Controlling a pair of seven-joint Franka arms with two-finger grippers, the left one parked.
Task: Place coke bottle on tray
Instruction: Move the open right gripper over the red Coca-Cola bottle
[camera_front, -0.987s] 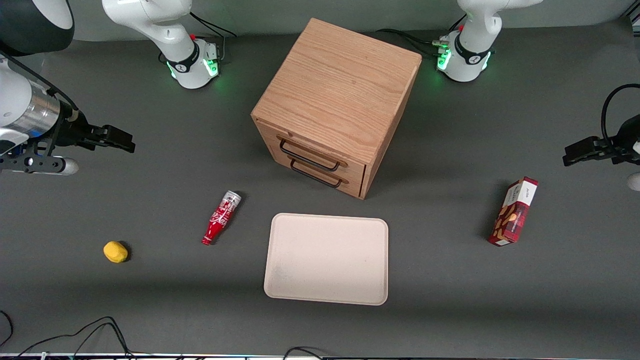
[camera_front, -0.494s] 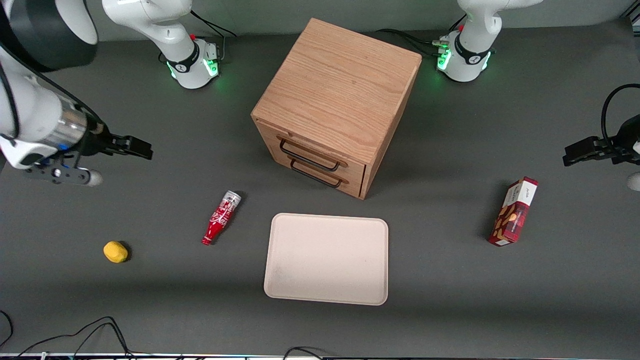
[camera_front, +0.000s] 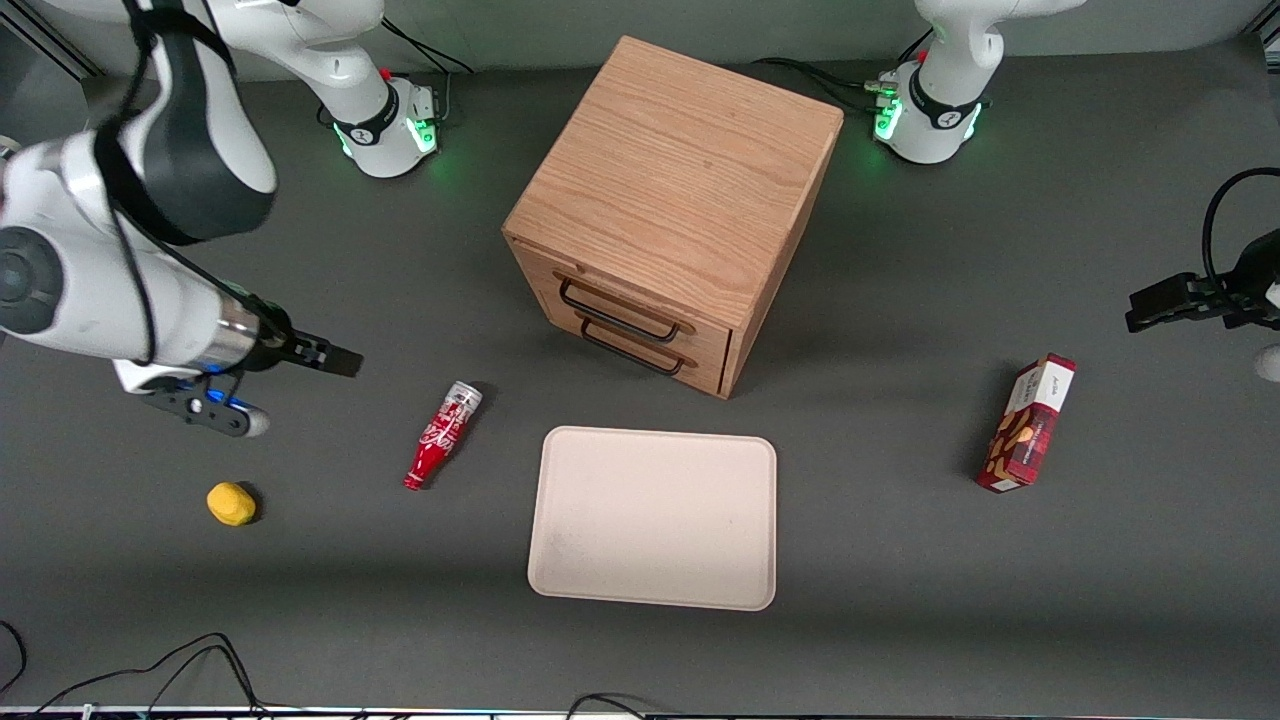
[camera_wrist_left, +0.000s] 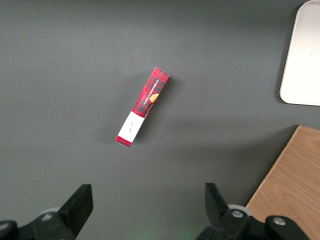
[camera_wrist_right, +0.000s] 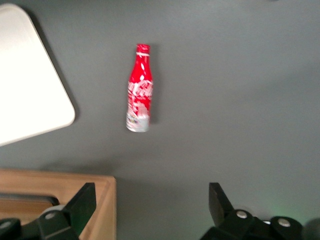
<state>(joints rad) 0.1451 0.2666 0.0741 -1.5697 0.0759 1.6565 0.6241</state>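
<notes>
The coke bottle (camera_front: 442, 436) lies on its side on the dark table beside the tray (camera_front: 655, 517), toward the working arm's end, neck toward the front camera. The tray is pale beige-pink and bare. My right gripper (camera_front: 335, 358) hangs above the table, farther from the front camera than the bottle and toward the working arm's end, apart from it. Its fingers are spread wide and hold nothing. In the right wrist view the bottle (camera_wrist_right: 139, 88) lies ahead of the open gripper (camera_wrist_right: 152, 200), with a corner of the tray (camera_wrist_right: 30, 95) beside it.
A wooden two-drawer cabinet (camera_front: 670, 205) stands mid-table, farther from the front camera than the tray. A yellow lemon (camera_front: 231, 503) lies toward the working arm's end. A red snack box (camera_front: 1027, 422) lies toward the parked arm's end.
My right arm has swung in from the table's end toward the bottle and nearer the front camera. The gripper stays open. The bottle and tray have not moved.
</notes>
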